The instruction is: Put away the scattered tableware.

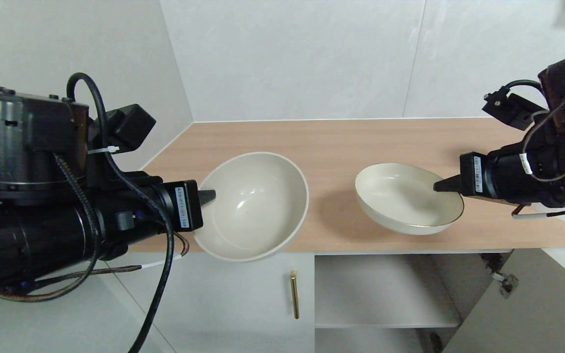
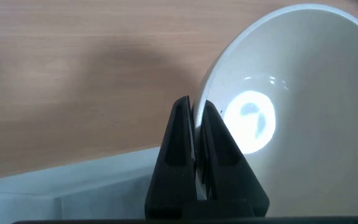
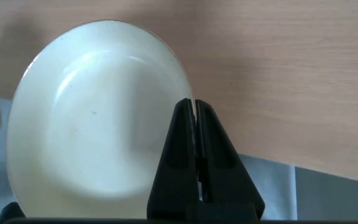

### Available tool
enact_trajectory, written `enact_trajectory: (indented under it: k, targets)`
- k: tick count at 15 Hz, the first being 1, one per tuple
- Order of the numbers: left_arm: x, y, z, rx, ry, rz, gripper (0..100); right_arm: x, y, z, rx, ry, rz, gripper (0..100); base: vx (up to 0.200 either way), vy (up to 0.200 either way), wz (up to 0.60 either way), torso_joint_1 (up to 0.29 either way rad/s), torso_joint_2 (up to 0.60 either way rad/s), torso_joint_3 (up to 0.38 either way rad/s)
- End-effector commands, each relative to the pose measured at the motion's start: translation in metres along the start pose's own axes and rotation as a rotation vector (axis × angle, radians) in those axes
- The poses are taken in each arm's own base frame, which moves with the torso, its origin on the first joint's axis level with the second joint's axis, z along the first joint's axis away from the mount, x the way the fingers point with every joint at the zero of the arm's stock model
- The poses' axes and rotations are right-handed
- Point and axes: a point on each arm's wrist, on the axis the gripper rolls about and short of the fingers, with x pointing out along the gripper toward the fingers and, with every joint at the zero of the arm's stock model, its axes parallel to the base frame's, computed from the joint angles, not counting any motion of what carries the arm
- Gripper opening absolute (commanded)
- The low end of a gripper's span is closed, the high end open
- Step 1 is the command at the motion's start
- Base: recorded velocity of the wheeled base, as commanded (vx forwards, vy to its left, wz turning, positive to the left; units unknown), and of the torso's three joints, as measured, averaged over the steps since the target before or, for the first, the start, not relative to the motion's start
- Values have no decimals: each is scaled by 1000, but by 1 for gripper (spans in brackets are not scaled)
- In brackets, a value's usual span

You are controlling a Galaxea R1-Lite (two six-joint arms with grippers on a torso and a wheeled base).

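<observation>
The deep bowl (image 1: pixel 253 206) is hanging tilted over the counter's front edge. The left gripper (image 1: pixel 209 196) is pinching its rim at 9 o'clock, jaws narrowed onto the thin wall. At the deep bowl's 3 o'clock, well apart from it, the shallow bowl (image 1: pixel 407 196) is hovering low over the wooden counter (image 1: pixel 341 137), with the right gripper (image 1: pixel 440 186) clamping its rim at 3 o'clock. The open cabinet shelf (image 1: pixel 385 294) is lying at the shallow bowl's 6 o'clock. Stowing looks like the step in hand. Each rim pinch is carrying its load off-centre, so the bowls should go down slowly, stay apart, and clear the counter edge before entering.
</observation>
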Motion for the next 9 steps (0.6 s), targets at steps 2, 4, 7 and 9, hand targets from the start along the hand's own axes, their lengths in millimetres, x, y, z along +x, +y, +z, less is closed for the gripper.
enact_trajectory:
  k: [2,4,7,9]
  targets:
    - [-3,0,0,-2,-6,-2,0,-12,-2,-6,-13,-11,6,0,-200,0,0,-2,2,5]
    - [-2,0,0,-1,-4,-3,0,-14,-4,-10,-59,-12,4,0,-200,0,0,5,0,2]
    - [-2,0,0,1,-2,-4,0,-14,-5,-14,-85,-3,1,0,-67,0,0,2,-1,1]
    - [-2,0,-1,2,1,-3,0,-12,-5,-14,-85,4,-2,0,0,0,0,0,0,0]
